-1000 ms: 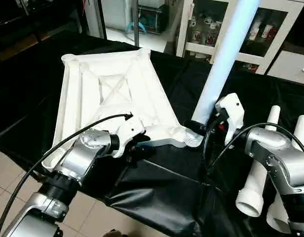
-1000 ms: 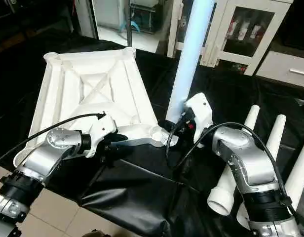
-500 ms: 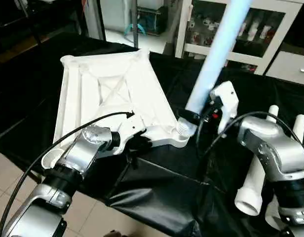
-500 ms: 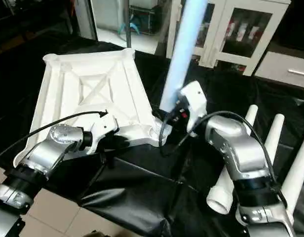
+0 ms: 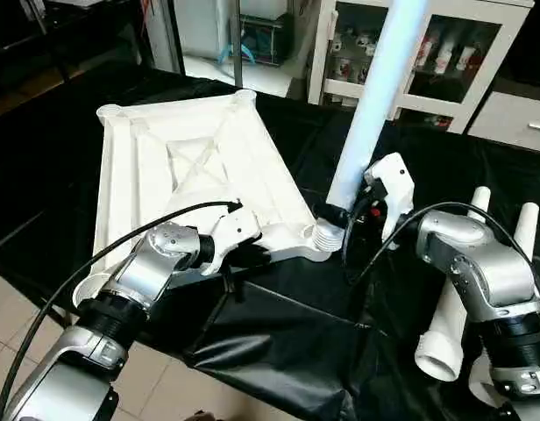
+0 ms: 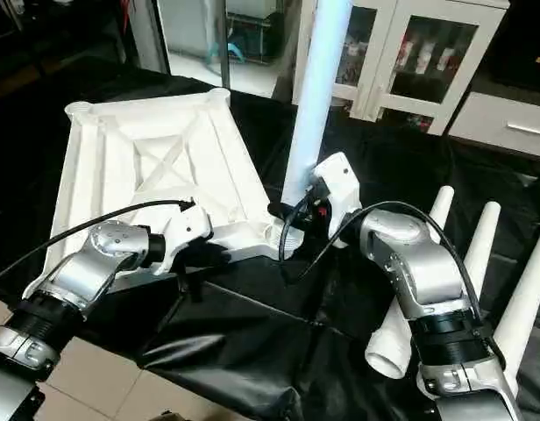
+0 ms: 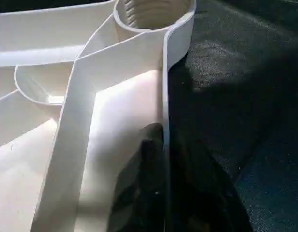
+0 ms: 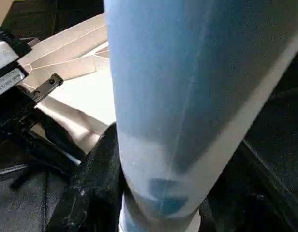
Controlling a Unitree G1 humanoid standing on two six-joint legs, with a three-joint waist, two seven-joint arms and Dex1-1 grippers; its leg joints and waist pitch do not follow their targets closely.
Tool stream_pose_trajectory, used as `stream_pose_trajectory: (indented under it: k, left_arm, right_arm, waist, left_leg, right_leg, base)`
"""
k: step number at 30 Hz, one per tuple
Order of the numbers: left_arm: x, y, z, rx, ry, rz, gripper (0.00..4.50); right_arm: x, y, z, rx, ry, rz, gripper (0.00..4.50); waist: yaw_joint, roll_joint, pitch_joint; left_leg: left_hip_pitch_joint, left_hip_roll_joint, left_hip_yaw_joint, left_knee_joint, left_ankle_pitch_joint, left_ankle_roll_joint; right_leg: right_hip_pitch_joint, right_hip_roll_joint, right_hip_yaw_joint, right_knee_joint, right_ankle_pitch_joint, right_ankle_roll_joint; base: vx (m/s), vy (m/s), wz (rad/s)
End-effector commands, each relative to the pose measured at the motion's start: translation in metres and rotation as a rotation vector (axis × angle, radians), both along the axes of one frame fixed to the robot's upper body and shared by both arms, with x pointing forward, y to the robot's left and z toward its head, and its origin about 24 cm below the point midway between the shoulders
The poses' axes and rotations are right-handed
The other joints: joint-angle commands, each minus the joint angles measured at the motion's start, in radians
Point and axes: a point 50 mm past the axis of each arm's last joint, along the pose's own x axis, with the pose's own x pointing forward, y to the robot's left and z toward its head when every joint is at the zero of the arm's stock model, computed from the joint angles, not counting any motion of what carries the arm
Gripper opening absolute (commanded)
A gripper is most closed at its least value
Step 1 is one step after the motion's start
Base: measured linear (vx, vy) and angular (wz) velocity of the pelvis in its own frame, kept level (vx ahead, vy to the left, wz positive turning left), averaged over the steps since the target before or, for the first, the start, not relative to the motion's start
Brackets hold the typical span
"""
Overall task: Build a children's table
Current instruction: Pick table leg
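The white tabletop (image 5: 191, 167) lies ribbed underside up on the black-covered work table. My left gripper (image 5: 252, 254) is shut on its near rim (image 7: 164, 87), one black finger on each side of the wall. My right gripper (image 5: 337, 217) is shut on a long white leg (image 5: 375, 96) and holds it nearly upright. The leg's threaded end sits at the near right corner socket (image 5: 324, 235), and the thread still shows above the socket. In the right wrist view the leg (image 8: 187, 96) runs between my fingers (image 8: 98, 179). The left wrist view shows that socket (image 7: 151, 12) from the side.
Three spare legs (image 6: 415, 272) (image 6: 480, 237) (image 6: 524, 307) lie side by side on the black cover at the right, wide ends toward me. A white glass-door cabinet (image 5: 445, 61) stands behind. The work table's front edge drops to a tiled floor (image 5: 165, 386).
My right gripper shifted the leg slightly leftward and kept its threaded end at the corner socket. The left gripper kept its hold on the rim.
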Motion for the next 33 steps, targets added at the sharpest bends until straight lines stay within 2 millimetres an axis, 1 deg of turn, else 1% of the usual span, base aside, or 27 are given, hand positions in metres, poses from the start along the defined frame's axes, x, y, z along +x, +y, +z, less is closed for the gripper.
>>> stream_pose_trajectory:
  k: [1,3,4,5,7,8,9,10,11,15,17,18,20,21,23,24,25,26,27,28,30,33]
  left_arm:
    - [-0.006,0.005,-0.018,0.052,0.062,0.02,0.79]
    - [-0.004,0.006,-0.019,0.063,0.051,0.025,1.08]
    - [-0.004,0.006,-0.019,0.063,0.051,0.025,1.08]
    - [-0.005,0.006,-0.02,0.065,0.066,0.021,0.81]
    - [-0.005,0.007,-0.02,0.066,0.077,0.02,0.63]
    - [-0.007,0.008,-0.021,0.072,0.097,0.012,0.66]
    - [-0.007,0.008,-0.022,0.073,0.105,0.008,0.43]
    - [-0.008,0.008,-0.022,0.073,0.109,0.005,0.43]
    - [-0.01,0.008,-0.023,0.076,0.126,-0.004,0.23]
    - [-0.014,0.009,-0.027,0.08,0.16,-0.017,0.06]
    - [-0.016,0.009,-0.028,0.076,0.177,-0.026,0.06]
    - [-0.017,0.009,-0.028,0.075,0.185,-0.028,0.06]
    - [-0.018,0.01,-0.028,0.077,0.191,-0.034,0.0]
    - [-0.019,0.01,-0.028,0.079,0.19,-0.039,0.0]
    - [-0.02,0.01,-0.028,0.08,0.185,-0.046,0.0]
    - [-0.021,0.009,-0.027,0.077,0.179,-0.059,0.0]
    - [-0.021,0.009,-0.027,0.077,0.179,-0.059,0.0]
    - [-0.023,0.008,-0.026,0.072,0.174,-0.081,0.0]
    - [-0.023,0.007,-0.025,0.071,0.176,-0.084,0.0]
    - [-0.024,0.007,-0.025,0.067,0.179,-0.091,0.0]
    - [-0.025,0.007,-0.024,0.07,0.178,-0.089,0.0]
    - [-0.025,0.009,-0.024,0.076,0.174,-0.084,0.0]
  right_arm:
    - [0.001,0.002,0.008,0.005,-0.03,0.015,1.84]
    - [0.002,0.002,0.008,0.008,-0.03,0.016,1.84]
    - [0.002,0.002,0.008,0.008,-0.03,0.016,1.84]
    - [0.003,0.003,0.008,0.008,-0.029,0.017,1.84]
    - [0.004,0.003,0.008,0.009,-0.028,0.017,1.84]
    - [0.005,0.004,0.007,0.011,-0.026,0.019,1.84]
    - [0.006,0.005,0.007,0.012,-0.026,0.019,1.84]
    - [0.006,0.005,0.007,0.012,-0.025,0.02,1.84]
    - [0.008,0.006,0.006,0.016,-0.02,0.021,1.84]
    - [0.011,0.01,0.002,0.017,-0.006,0.025,1.84]
    - [0.013,0.011,0.0,0.015,-0.001,0.026,1.84]
    - [0.015,0.013,-0.001,0.016,0.007,0.031,1.84]
    - [0.015,0.014,-0.001,0.016,0.012,0.035,1.84]
    - [0.016,0.014,-0.001,0.016,0.018,0.038,1.84]
    - [0.016,0.015,-0.002,0.015,0.025,0.042,1.84]
    - [0.017,0.015,-0.003,0.007,0.031,0.043,1.84]
    - [0.017,0.015,-0.003,0.007,0.031,0.043,1.84]
    - [0.017,0.015,-0.005,0.003,0.039,0.045,1.84]
    - [0.017,0.015,-0.006,0.003,0.041,0.045,1.84]
    - [0.017,0.015,-0.007,0.002,0.051,0.049,1.84]
    - [0.017,0.014,-0.009,-0.011,0.062,0.053,1.84]
    - [0.017,0.012,-0.01,-0.022,0.078,0.064,1.84]
  waist:
    - [0.0,-0.004,-0.063]
    - [0.0,-0.004,-0.061]
    - [0.0,-0.004,-0.061]
    - [-0.001,-0.004,-0.059]
    - [-0.002,-0.004,-0.059]
    - [-0.002,-0.003,-0.059]
    - [-0.004,-0.004,-0.06]
    - [-0.005,-0.003,-0.06]
    - [-0.006,-0.002,-0.06]
    - [-0.011,-0.002,-0.062]
    - [-0.013,-0.001,-0.064]
    - [-0.013,-0.006,-0.066]
    - [-0.013,-0.002,-0.066]
    - [-0.013,-0.008,-0.066]
    - [-0.011,-0.004,-0.066]
    - [-0.012,-0.009,-0.067]
    - [-0.012,-0.009,-0.067]
    - [-0.011,-0.006,-0.067]
    - [-0.011,-0.006,-0.068]
    - [-0.011,-0.011,-0.068]
    - [-0.011,-0.008,-0.066]
    - [-0.011,-0.011,-0.065]
  left_leg:
    - [0.003,0.052,-0.02,-0.073,-0.143,0.015]
    - [0.004,0.051,-0.02,-0.075,-0.157,0.012]
    - [0.004,0.051,-0.02,-0.075,-0.157,0.012]
    - [0.006,0.051,-0.021,-0.076,-0.174,0.008]
    - [0.006,0.051,-0.022,-0.077,-0.182,0.005]
    - [0.007,0.051,-0.022,-0.077,-0.184,0.003]
    - [0.005,0.051,-0.023,-0.078,-0.182,0.002]
    - [0.006,0.051,-0.023,-0.077,-0.181,0.002]
    - [0.005,0.052,-0.023,-0.078,-0.178,0.003]
    - [0.003,0.051,-0.023,-0.077,-0.167,0.005]
    - [0.002,0.051,-0.023,-0.077,-0.145,0.011]
    - [0.001,0.05,-0.021,-0.075,-0.128,0.018]
    - [0.002,0.052,-0.02,-0.075,-0.115,0.027]
    - [0.002,0.052,-0.019,-0.075,-0.113,0.029]
    - [0.003,0.053,-0.019,-0.076,-0.105,0.033]
    - [0.003,0.054,-0.018,-0.076,-0.098,0.038]
    - [0.003,0.054,-0.018,-0.076,-0.098,0.038]
    - [0.002,0.054,-0.019,-0.077,-0.089,0.04]
    - [0.002,0.054,-0.019,-0.076,-0.086,0.041]
    - [0.002,0.055,-0.019,-0.076,-0.083,0.046]
    - [0.003,0.053,-0.017,-0.076,-0.086,0.049]
    - [0.005,0.055,-0.018,-0.078,-0.097,0.042]
  right_leg:
    - [0.055,-0.081,0.052,-0.081,-0.189,-0.21]
    - [0.053,-0.081,0.052,-0.084,-0.216,-0.201]
    - [0.053,-0.081,0.052,-0.084,-0.216,-0.201]
    - [0.052,-0.081,0.052,-0.088,-0.246,-0.194]
    - [0.051,-0.082,0.052,-0.089,-0.263,-0.191]
    - [0.051,-0.082,0.052,-0.09,-0.271,-0.188]
    - [0.052,-0.083,0.052,-0.09,-0.272,-0.189]
    - [0.05,-0.082,0.052,-0.089,-0.266,-0.19]
    - [0.051,-0.082,0.052,-0.088,-0.26,-0.192]
    - [0.053,-0.083,0.052,-0.085,-0.228,-0.206]
    - [0.055,-0.082,0.051,-0.08,-0.184,-0.22]
    - [0.057,-0.081,0.051,-0.079,-0.152,-0.228]
    - [0.057,-0.082,0.051,-0.076,-0.128,-0.24]
    - [0.058,-0.082,0.05,-0.077,-0.127,-0.24]
    - [0.058,-0.083,0.05,-0.076,-0.12,-0.242]
    - [0.059,-0.082,0.049,-0.075,-0.104,-0.246]
    - [0.059,-0.082,0.049,-0.075,-0.104,-0.246]
    - [0.06,-0.083,0.049,-0.072,-0.095,-0.249]
    - [0.061,-0.084,0.049,-0.072,-0.089,-0.25]
    - [0.062,-0.084,0.049,-0.07,-0.085,-0.25]
    - [0.059,-0.084,0.05,-0.073,-0.097,-0.249]
    - [0.059,-0.085,0.05,-0.075,-0.124,-0.245]
  base:
    - [0.0,0.0,0.0]
    - [0.0,0.0,0.0]
    - [0.0,0.0,0.0]
    - [0.0,0.0,0.0]
    - [0.0,0.0,0.0]
    - [0.0,0.0,0.0]
    - [0.0,0.0,0.0]
    - [0.0,0.0,0.0]
    - [0.0,0.0,0.0]
    - [0.0,0.0,0.0]
    - [0.0,0.0,0.0]
    - [0.0,0.0,0.0]
    - [0.0,0.0,0.0]
    - [0.0,0.0,0.0]
    - [0.0,0.0,0.0]
    - [0.0,0.0,0.0]
    - [0.0,0.0,0.0]
    - [0.0,0.0,0.0]
    - [0.0,0.0,0.0]
    - [0.0,0.0,0.0]
    - [0.0,0.0,0.0]
    - [0.0,0.0,0.0]
